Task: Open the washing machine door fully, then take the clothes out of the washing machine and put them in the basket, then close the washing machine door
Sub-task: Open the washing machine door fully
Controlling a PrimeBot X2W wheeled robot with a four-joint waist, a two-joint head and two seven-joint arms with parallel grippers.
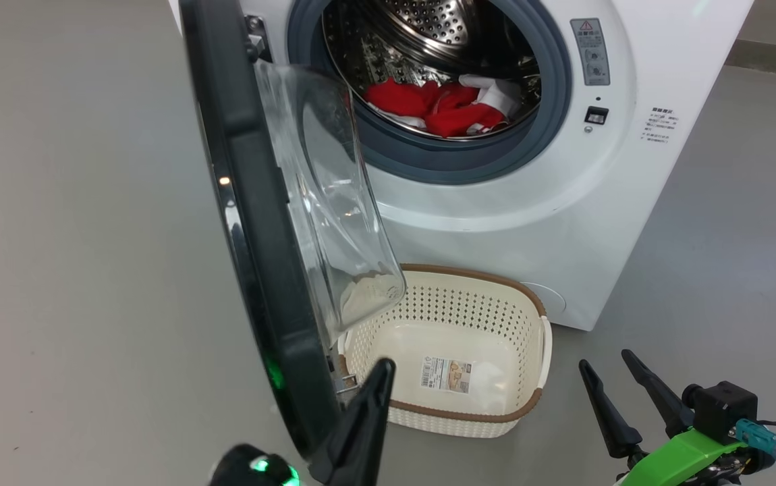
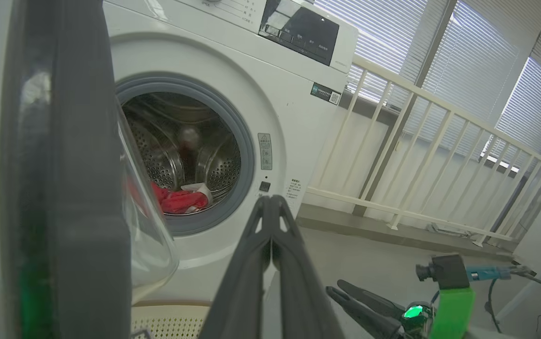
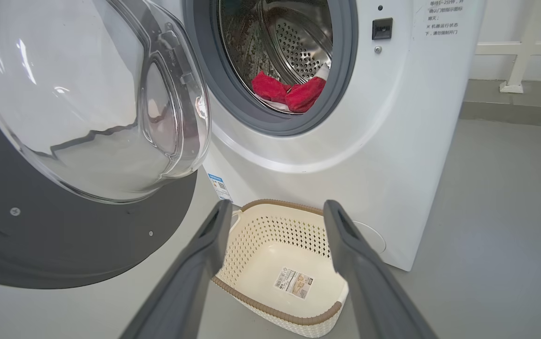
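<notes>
We judge the opening step is in hand. Our left gripper [image 1: 378, 381], pressed together, sits at the lower rim of the door [image 1: 253, 202]. Our right gripper [image 1: 605, 361], spread and empty, waits right of the door. Beyond the door lies the basket [image 1: 469, 273], then the clothes [image 1: 442, 108] in the washer [image 1: 550, 202]. Next, the door needs pushing wider.

The big white washing machine [image 1: 550, 223] has its round door [image 1: 253, 202] standing wide open, with a black rim and a clear glass bowl. Red clothes [image 1: 442, 108] with white bits lie inside it. The cream basket [image 1: 469, 307] sits on the floor just in front, a sticker on its bottom.
</notes>
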